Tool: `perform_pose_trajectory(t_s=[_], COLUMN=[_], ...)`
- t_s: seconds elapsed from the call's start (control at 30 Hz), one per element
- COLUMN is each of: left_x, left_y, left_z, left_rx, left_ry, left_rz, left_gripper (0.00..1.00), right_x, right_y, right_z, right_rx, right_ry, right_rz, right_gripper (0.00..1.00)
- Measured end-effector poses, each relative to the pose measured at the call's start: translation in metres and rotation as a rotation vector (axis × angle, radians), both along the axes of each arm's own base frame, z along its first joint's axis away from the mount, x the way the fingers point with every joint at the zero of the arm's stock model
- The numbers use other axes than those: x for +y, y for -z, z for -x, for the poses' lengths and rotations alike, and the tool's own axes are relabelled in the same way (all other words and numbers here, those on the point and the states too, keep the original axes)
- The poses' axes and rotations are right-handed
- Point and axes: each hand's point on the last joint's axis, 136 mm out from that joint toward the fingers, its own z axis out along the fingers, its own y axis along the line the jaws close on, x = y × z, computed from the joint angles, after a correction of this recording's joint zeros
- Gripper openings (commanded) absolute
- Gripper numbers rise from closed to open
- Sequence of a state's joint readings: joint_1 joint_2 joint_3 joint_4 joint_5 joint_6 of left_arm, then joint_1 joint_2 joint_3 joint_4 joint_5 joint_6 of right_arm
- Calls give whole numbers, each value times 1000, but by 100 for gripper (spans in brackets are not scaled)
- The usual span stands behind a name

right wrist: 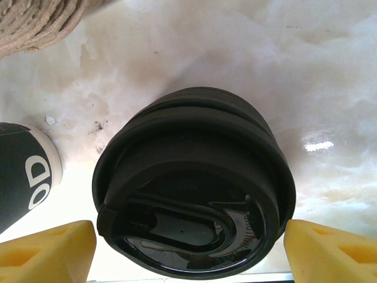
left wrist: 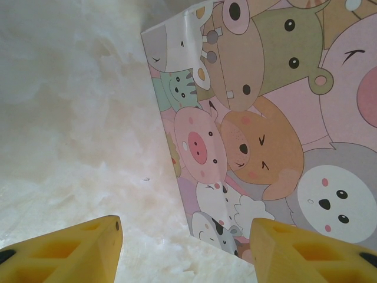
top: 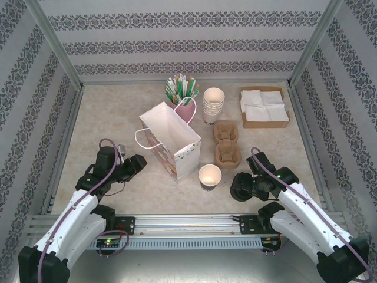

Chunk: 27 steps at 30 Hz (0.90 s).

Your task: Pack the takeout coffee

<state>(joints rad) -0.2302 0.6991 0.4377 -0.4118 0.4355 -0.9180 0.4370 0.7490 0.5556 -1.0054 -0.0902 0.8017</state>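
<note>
A capped takeout coffee is in view. A single open paper cup (top: pixel 210 175) with a dark band stands in front of the bag; its side (right wrist: pixel 23 171) shows at the left of the right wrist view. My right gripper (top: pixel 238 186) (right wrist: pixel 189 236) is open around the coffee's black plastic lid (right wrist: pixel 191 188), one yellow finger at each side of its rim, the coffee standing on the table to the right of the cup. My left gripper (top: pixel 140 162) (left wrist: pixel 185 236) stands open and holds nothing, low beside the cartoon-printed paper bag (top: pixel 171 141) (left wrist: pixel 265 118).
A cardboard cup carrier (top: pixel 227 141) (right wrist: pixel 41 20) lies right of the bag. Behind it are stacked unlidded cups (top: pixel 213 105), a holder of sticks (top: pixel 181 88) and a box of napkins (top: pixel 264 107). Patterned walls close off three sides.
</note>
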Motion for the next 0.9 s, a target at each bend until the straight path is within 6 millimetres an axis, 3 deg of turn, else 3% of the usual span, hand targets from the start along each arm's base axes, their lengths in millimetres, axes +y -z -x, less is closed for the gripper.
perform_pose_trajectory(t_s=[0.27,0.9], left_x=[-1,-1], left_y=[0,0], left_z=[0,0], left_rx=[-1,-1], left_ry=[4,4], left_rz=[-1,-2], left_gripper=[60,60], right_x=[2,-1], right_y=[2,2], right_z=[1,2], right_rx=[11,19], right_ry=[-13,5], right_rz=[9,35], right_gripper=[83,73])
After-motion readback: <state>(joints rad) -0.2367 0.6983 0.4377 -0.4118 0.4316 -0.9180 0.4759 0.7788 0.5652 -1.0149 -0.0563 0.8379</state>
